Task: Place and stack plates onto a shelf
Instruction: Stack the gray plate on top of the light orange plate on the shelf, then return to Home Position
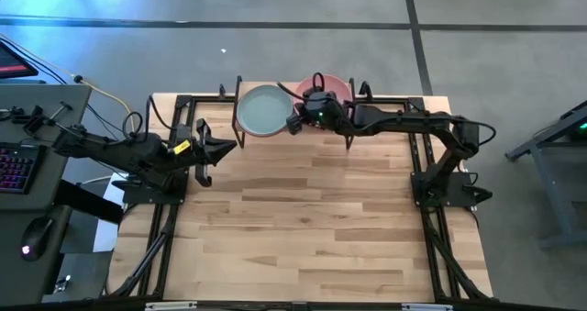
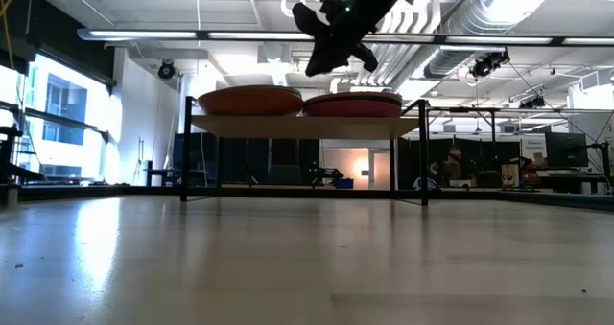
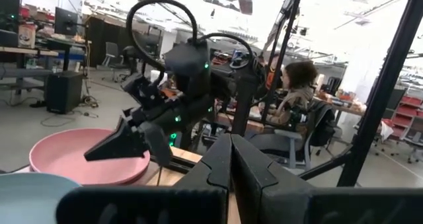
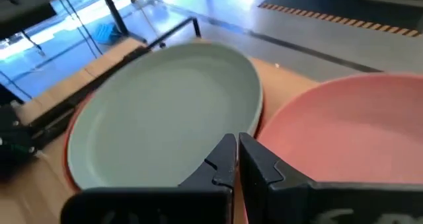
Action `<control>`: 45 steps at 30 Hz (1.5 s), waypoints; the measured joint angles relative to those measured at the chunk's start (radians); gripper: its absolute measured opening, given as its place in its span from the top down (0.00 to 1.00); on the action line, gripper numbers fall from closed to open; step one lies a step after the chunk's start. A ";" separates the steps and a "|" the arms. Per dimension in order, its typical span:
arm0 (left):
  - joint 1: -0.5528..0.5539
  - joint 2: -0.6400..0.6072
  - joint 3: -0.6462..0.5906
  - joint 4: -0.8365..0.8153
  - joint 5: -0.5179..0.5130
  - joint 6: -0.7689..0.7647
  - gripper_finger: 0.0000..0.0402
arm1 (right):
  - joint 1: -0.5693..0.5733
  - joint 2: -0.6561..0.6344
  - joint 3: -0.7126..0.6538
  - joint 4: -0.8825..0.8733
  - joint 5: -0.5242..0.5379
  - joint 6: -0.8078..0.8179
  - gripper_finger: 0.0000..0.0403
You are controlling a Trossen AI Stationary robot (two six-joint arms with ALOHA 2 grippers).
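Left hand point(image 1: 204, 151) waits at the left edge of the tabletop point(image 1: 303, 228), high, fingers drawn together on nothing as its own wrist view shows them; it points right, toward the shelf, and stands well apart from it. The shelf point(image 2: 302, 126) sits at the far edge of the tabletop, its long axis running left to right. On its left half lies a stack topped by the pale teal plate point(image 1: 262, 110), with a terracotta orange plate point(image 2: 249, 100) showing at the rim beneath. On its right half lies a second stack topped by the salmon pink plate point(image 4: 344, 128), a magenta edge below it in the low view; how many plates each stack holds cannot be told. Right hand point(image 1: 295, 121) hangs above the shelf, over the seam where the two stacks nearly touch, fingers closed together and empty. No plate shows on the bare tabletop. Judgement: stacking looks complete or close to it; the right arm is by far the nearer to the plates, and its clear way out is up and back to the right.
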 joint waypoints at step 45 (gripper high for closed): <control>0.001 -0.056 -0.043 -0.095 -0.037 -0.088 1.00 | 0.470 -0.844 -0.642 0.193 -0.059 0.000 1.00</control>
